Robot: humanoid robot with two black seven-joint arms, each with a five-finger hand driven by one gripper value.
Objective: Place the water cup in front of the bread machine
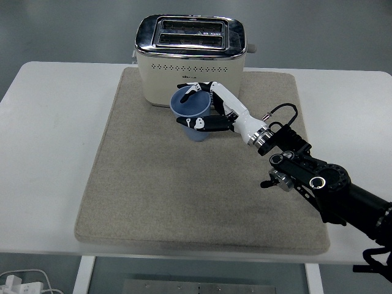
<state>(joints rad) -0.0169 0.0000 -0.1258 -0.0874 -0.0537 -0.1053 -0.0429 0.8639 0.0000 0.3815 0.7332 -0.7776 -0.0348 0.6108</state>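
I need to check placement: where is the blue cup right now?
In the head view the blue cup is centre, just above the beige mat, just in front of the toaster, gripped by the right hand.

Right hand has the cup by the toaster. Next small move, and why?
Probably lower the cup onto the mat. The right hand is wrapped around the blue cup, which is still held above the mat just in front of the toaster, so placement isn't done yet.
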